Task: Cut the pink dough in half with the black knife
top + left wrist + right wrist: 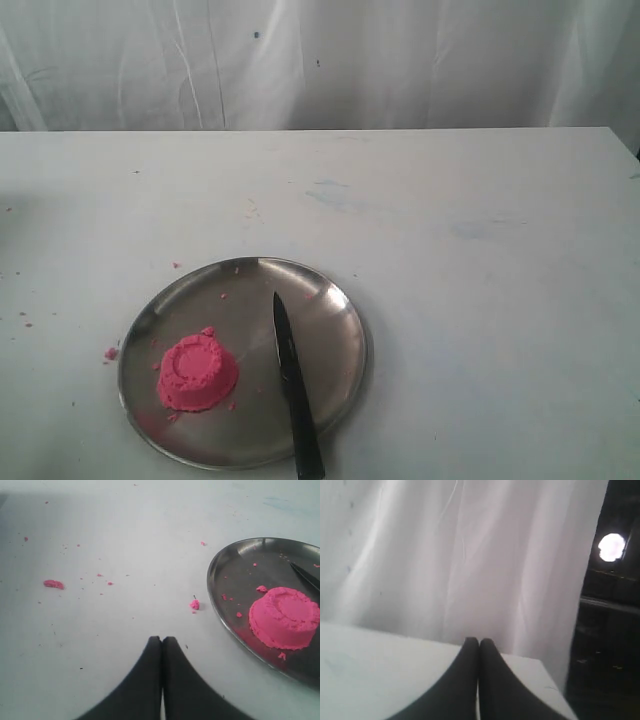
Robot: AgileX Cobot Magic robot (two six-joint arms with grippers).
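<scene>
White table [480, 300]; both jaws closed, empty.

Grainy pink dough [197, 372] and matte black knife [295, 398] on shiny steel plate [330, 300].

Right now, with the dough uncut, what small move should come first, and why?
Probably open the right pincer and bring it toward the knife. The knife lies untouched on the plate, right of the whole dough, and both pincers are shut and empty, the right one facing the curtain.
</scene>
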